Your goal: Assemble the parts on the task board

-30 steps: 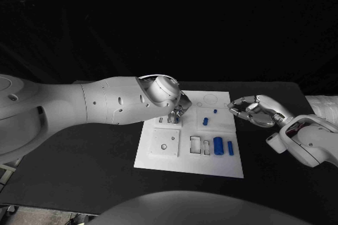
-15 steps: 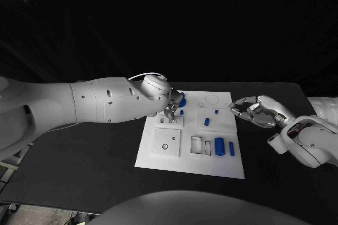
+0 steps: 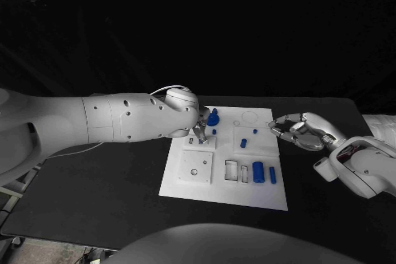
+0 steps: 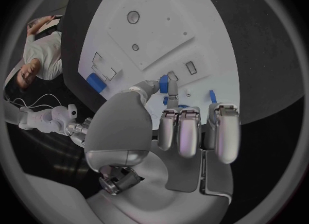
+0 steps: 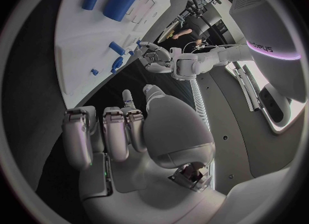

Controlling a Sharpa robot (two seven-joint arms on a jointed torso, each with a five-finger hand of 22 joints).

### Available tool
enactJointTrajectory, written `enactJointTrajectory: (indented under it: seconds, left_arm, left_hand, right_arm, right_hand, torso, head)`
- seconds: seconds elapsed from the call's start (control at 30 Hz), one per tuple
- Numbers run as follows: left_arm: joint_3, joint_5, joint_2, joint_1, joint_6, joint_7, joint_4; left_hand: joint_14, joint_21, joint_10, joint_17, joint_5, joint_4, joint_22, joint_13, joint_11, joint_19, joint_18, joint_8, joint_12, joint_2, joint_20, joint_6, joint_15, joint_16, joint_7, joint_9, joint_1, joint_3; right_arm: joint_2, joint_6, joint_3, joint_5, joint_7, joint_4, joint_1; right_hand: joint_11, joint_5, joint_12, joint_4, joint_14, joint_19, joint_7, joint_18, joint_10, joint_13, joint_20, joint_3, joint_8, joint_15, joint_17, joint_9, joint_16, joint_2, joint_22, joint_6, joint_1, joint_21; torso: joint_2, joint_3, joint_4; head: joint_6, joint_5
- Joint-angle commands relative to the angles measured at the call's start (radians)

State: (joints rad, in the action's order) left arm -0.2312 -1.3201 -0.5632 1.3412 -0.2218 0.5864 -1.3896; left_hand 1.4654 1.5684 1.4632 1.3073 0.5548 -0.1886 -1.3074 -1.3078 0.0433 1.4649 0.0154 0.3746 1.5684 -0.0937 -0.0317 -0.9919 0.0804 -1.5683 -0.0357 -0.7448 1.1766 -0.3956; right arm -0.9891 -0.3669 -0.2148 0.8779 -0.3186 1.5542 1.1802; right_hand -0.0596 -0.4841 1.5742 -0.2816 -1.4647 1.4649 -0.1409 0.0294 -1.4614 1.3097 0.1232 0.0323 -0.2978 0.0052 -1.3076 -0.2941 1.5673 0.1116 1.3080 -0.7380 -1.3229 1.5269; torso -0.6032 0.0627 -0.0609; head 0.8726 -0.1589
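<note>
Touching blue part [image 3: 214, 118]: left robot hand [image 3: 201, 130]

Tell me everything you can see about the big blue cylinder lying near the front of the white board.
The big blue cylinder is a short, thick, smooth piece, plastic by its look, in plain blue. It lies flat on its side on the white task board, toward the board's near right part, its long axis pointing away from the robot. A thinner blue rod lies just to its right, two pale rectangular recesses to its left. Neither robot hand touches it.
</note>
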Motion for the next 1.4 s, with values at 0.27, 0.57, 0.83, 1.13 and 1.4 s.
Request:
enactJointTrajectory:
  seconds: [0.27,0.57,0.83,1.13,1.4]
  left_arm:
    - [0.0,0.026,0.013,0.002,-0.007,0.09,0.034]
    - [0.0,0.028,0.005,0.001,0.0,0.095,0.036]
    - [0.0,0.063,0.003,-0.001,0.073,0.085,0.024]
    - [0.0,0.096,-0.01,-0.006,0.135,0.075,0.001]
    - [0.0,0.094,-0.03,-0.02,0.192,0.073,-0.019]
  left_hand:
    - [0.105,0.002,0.108,0.263,-0.034,-0.003,-0.263,-0.263,-0.002,0.106,-0.015,0.002,0.002,0.035,0.003,-0.026,0.005,-0.003,0.01,-0.177,-0.013,0.007]
    - [0.105,0.002,0.108,0.263,-0.035,-0.004,-0.263,-0.263,0.0,0.106,-0.015,0.002,0.002,0.046,0.004,-0.037,0.006,-0.003,0.012,-0.178,-0.019,0.007]
    - [0.105,-0.003,0.108,0.263,-0.025,0.006,-0.261,-0.263,0.0,0.103,-0.014,-0.005,0.002,0.049,0.005,-0.032,0.007,-0.003,0.011,-0.176,-0.012,0.002]
    - [0.105,-0.008,0.108,0.263,-0.029,0.013,-0.259,-0.263,-0.001,0.099,-0.013,-0.006,0.002,0.045,0.004,-0.033,0.006,-0.003,0.011,-0.177,-0.009,0.002]
    - [0.105,-0.012,0.108,0.263,-0.029,0.017,-0.258,-0.263,0.0,0.097,-0.011,-0.004,0.002,0.048,0.004,-0.04,0.006,-0.003,0.013,-0.178,-0.006,0.0]
  right_arm:
    - [0.002,0.015,0.0,0.006,0.008,-0.002,0.0]
    - [0.006,0.018,0.0,0.006,0.011,-0.004,-0.001]
    - [0.011,0.018,0.0,0.005,0.012,-0.006,-0.001]
    - [0.013,0.017,0.0,0.005,0.012,-0.008,-0.002]
    - [0.011,0.015,0.0,0.005,0.01,-0.008,-0.002]
  right_hand:
    - [0.001,-0.006,-0.003,0.0,-0.106,0.052,0.001,-0.012,-0.109,0.261,-0.002,0.007,-0.003,0.004,-0.263,-0.001,0.003,0.0,0.24,0.008,-0.015,-0.006]
    - [0.001,-0.007,-0.003,0.001,-0.106,0.052,0.001,-0.012,-0.109,0.261,-0.002,0.012,-0.003,0.004,-0.263,-0.001,0.003,-0.002,0.24,0.01,-0.02,-0.006]
    - [0.001,-0.009,-0.003,0.001,-0.106,0.051,0.001,-0.011,-0.109,0.261,-0.002,0.015,-0.003,0.003,-0.263,-0.001,0.003,-0.003,0.239,0.011,-0.024,-0.007]
    - [0.001,-0.012,-0.003,0.003,-0.106,0.05,0.0,-0.011,-0.109,0.261,-0.002,0.02,-0.002,0.004,-0.263,-0.001,0.003,-0.006,0.239,0.015,-0.029,-0.008]
    - [0.001,-0.015,-0.003,0.003,-0.106,0.049,0.0,-0.011,-0.109,0.261,-0.002,0.024,-0.001,0.003,-0.263,-0.001,0.003,-0.008,0.239,0.017,-0.033,-0.009]
  torso:
    - [0.0,0.0001,-0.0007]
    - [-0.002,-0.0009,0.0005]
    - [-0.002,-0.0012,0.0005]
    - [-0.001,-0.0008,-0.0004]
    - [0.0,-0.0007,0.0007]
  head:
    - [0.0,-0.012]
    - [0.0,-0.022]
    - [0.0,-0.029]
    - [0.0,-0.032]
    - [0.0,-0.03]
